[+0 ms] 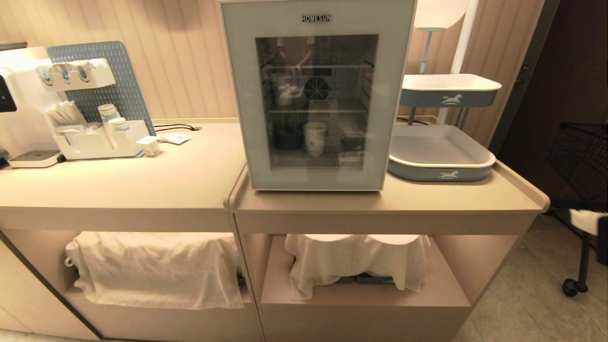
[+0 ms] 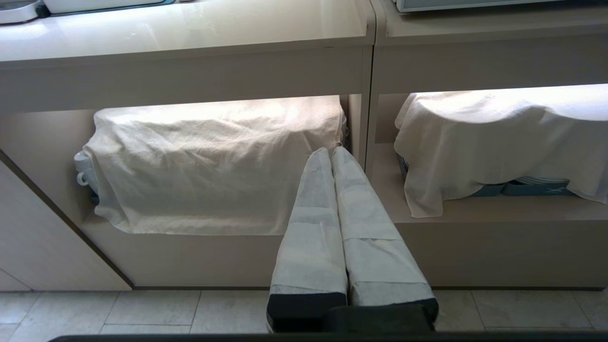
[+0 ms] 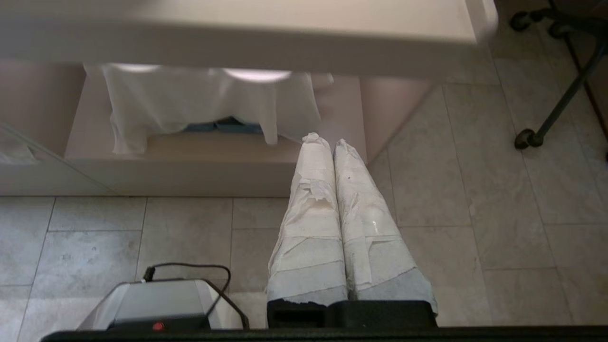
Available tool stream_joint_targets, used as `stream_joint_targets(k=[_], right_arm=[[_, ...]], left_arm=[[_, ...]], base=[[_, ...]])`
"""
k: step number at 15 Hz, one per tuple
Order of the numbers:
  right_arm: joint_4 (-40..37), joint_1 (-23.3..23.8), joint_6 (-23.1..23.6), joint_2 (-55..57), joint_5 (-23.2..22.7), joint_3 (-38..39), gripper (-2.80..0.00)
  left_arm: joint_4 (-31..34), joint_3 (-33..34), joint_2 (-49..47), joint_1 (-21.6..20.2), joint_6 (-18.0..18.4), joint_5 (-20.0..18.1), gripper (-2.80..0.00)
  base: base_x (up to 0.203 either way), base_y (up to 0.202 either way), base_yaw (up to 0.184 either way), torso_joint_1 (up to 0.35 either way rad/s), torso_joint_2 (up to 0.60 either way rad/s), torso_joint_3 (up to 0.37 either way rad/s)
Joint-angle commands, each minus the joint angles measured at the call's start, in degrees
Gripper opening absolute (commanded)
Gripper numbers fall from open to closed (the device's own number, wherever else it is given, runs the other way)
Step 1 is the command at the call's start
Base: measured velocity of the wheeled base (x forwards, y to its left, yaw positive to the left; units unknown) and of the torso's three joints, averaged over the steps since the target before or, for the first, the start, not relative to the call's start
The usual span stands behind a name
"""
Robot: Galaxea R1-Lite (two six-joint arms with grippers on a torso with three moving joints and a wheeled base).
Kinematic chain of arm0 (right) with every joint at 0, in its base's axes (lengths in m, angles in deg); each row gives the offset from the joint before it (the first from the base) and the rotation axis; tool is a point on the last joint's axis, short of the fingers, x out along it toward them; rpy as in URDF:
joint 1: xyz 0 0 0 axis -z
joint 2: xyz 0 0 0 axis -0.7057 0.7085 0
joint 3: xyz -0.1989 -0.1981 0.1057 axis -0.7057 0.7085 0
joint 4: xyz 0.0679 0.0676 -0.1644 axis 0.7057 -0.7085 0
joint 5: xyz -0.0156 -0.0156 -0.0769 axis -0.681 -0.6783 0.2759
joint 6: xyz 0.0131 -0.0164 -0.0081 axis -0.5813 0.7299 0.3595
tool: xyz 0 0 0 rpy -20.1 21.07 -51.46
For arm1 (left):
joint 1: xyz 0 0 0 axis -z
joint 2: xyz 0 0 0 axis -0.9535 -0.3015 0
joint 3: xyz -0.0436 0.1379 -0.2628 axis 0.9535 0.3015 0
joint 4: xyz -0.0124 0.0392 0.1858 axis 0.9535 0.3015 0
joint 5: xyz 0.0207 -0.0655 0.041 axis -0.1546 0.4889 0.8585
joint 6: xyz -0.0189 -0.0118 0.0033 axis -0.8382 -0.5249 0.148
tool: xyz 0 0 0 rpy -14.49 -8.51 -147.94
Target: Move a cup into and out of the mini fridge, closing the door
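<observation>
Cup (image 1: 315, 138) upright on lower wire shelf inside mini fridge (image 1: 317, 95), behind shut door (image 1: 399, 104) (glass). Right gripper (image 3: 325, 138) and left gripper (image 2: 331, 151) pressed shut, empty, below countertop edge (image 1: 380, 211); right nearer.

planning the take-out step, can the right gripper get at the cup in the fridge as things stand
Probably not yet. The cup stands inside the mini fridge behind the closed door, and the right gripper is shut, down below the counter edge. The door must be opened first.
</observation>
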Motion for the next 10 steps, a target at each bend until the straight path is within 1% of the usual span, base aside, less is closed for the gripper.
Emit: stream_joint_targets(k=[1, 3, 5, 8, 9, 10], right_arm=[[-0.61, 4.86, 1.32, -19.59, -3.03, 9.45, -2.80], [-1.36, 8.80, 3.23, -32.41, -8.35, 18.05, -2.80], [-1.35, 11.13, 4.42, -43.49, -13.31, 25.95, -2.80], [-0.84, 12.80, 4.77, -57.05, -17.63, 34.47, -2.80], [1.66, 13.15, 4.61, -59.06, -18.35, 37.95, -2.80], [7.28, 13.37, 4.76, -59.48, -18.81, 40.29, -2.80]], left_arm=[[0.01, 0.00, 0.02, -0.02, 0.01, -0.08, -2.80], [0.01, 0.00, 0.02, -0.02, 0.01, -0.02, -2.80], [0.01, 0.00, 0.02, -0.02, 0.01, -0.02, -2.80], [0.01, 0.00, 0.02, -0.02, 0.01, -0.02, -2.80], [0.01, 0.00, 0.02, -0.02, 0.09, -0.10, -2.80], [-0.08, 0.00, 0.02, -0.02, 0.02, -0.02, -2.80]], base=[[0.000, 0.000, 0.000, 0.000, 0.00, 0.000], [0.000, 0.000, 0.000, 0.000, 0.00, 0.000], [0.000, 0.000, 0.000, 0.000, 0.00, 0.000], [0.000, 0.000, 0.000, 0.000, 0.00, 0.000], [0.000, 0.000, 0.000, 0.000, 0.00, 0.000], [0.000, 0.000, 0.000, 0.000, 0.00, 0.000]])
